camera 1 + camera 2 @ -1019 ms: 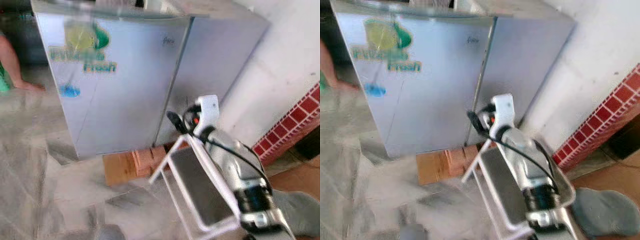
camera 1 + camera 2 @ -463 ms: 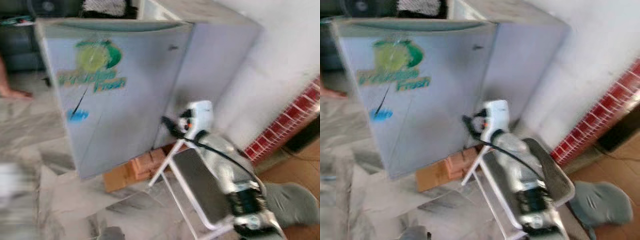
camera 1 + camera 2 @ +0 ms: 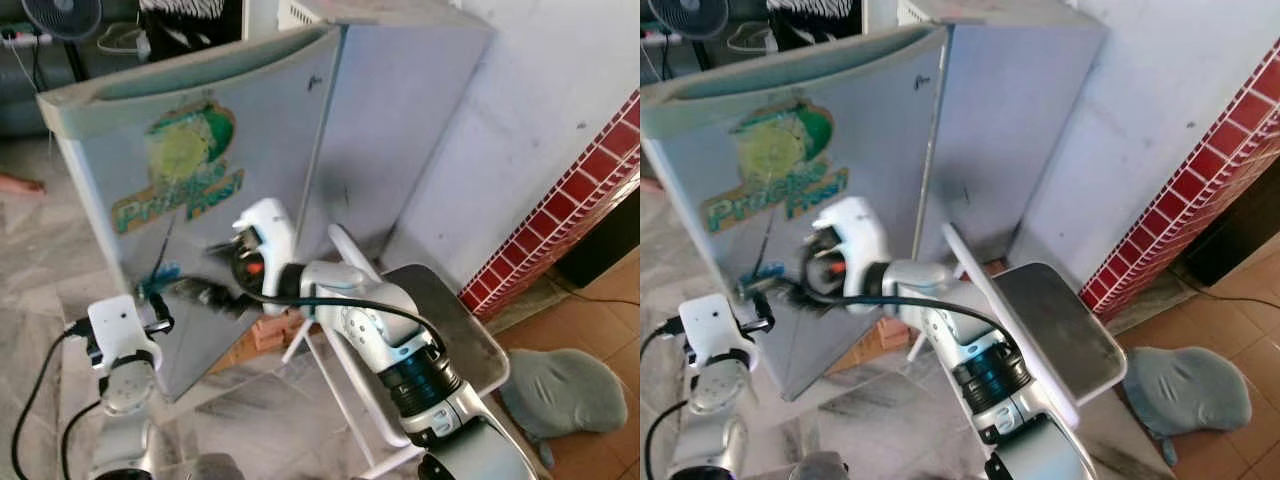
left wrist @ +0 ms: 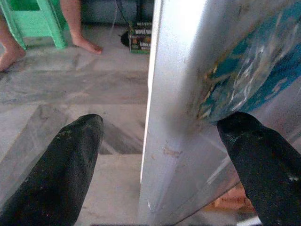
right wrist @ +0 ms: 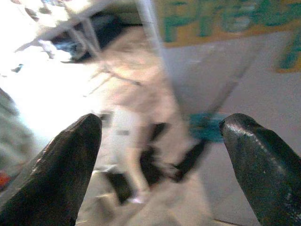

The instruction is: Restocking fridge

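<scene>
Background: marble-patterned floor point(image 3: 60, 300), white wall point(image 3: 540, 110) with red tiled band point(image 3: 560, 230), grey cushion point(image 3: 562, 392) on orange tiles, white folding stand point(image 3: 1060, 330), standing fan point(image 3: 62, 15), green stool point(image 4: 33, 19) beside a person's bare feet point(image 4: 87, 44).

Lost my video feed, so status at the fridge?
Left gripper open, astride the fridge door edge. Right gripper open, at the door face. Door ajar. Folding step stool stands beside the fridge.
</scene>
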`<state>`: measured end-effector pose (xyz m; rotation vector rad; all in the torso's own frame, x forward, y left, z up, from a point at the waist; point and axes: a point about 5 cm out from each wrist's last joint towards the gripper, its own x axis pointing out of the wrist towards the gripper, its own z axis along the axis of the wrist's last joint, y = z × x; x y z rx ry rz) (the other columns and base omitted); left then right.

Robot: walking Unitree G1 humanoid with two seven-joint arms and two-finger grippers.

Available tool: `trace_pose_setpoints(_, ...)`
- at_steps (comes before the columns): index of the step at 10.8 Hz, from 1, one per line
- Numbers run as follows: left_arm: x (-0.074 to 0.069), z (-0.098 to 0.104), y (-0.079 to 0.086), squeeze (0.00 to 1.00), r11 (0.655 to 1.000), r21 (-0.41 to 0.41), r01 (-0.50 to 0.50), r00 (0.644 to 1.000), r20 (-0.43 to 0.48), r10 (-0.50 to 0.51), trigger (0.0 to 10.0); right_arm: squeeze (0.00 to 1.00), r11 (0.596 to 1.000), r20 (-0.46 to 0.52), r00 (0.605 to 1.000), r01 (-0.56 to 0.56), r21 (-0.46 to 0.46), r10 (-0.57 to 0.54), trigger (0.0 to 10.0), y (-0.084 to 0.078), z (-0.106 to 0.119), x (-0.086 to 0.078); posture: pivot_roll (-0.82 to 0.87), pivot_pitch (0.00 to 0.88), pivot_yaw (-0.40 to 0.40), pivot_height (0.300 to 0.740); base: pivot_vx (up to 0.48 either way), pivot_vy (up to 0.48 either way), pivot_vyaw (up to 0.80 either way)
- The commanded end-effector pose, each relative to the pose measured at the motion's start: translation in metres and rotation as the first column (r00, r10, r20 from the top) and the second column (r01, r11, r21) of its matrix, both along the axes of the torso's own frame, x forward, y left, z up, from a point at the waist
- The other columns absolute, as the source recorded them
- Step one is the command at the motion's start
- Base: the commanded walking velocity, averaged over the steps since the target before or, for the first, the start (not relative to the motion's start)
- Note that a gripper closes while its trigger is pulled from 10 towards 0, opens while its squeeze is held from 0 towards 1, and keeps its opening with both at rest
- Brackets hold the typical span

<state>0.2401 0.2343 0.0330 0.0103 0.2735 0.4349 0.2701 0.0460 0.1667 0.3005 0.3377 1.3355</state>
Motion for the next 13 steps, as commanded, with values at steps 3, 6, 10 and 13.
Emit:
trace_pose_setpoints(3,-0.015,-0.029,-0.007,0.0,0.998,-0.035,0.042,0.967,-0.248,-0.049,10.0,0.0,1.0,0.136,0.991,0.014,-0.026,-0.011,10.0,0.024,0.013,0.002,0.21,0.0,-0.132,0.74,0.0,0.0,0.0)
trace_pose_setpoints(6,-0.011,-0.026,-0.012,0.0,0.995,0.001,0.097,0.964,-0.25,-0.094,10.0,0.0,0.978,0.193,0.963,0.201,-0.047,-0.189,10.0,0.016,0.014,0.028,0.21,0.0,-0.129,0.74,0.0,0.0,0.0)
trace_pose_setpoints(10,-0.062,-0.022,-0.088,0.0,0.81,-0.371,0.454,0.745,-0.34,-0.574,10.0,0.0,0.957,0.235,0.927,0.284,0.067,-0.291,10.0,0.009,0.024,0.052,0.28,0.003,-0.167,0.74,0.0,0.0,0.0)
trace_pose_setpoints(13,-0.067,-0.019,-0.08,0.0,0.831,-0.39,0.397,0.772,-0.347,-0.532,10.0,0.0,0.976,0.238,0.946,0.213,0.054,-0.22,10.0,0.006,0.024,0.058,0.29,0.012,-0.184,0.74,0.0,0.0,0.0)
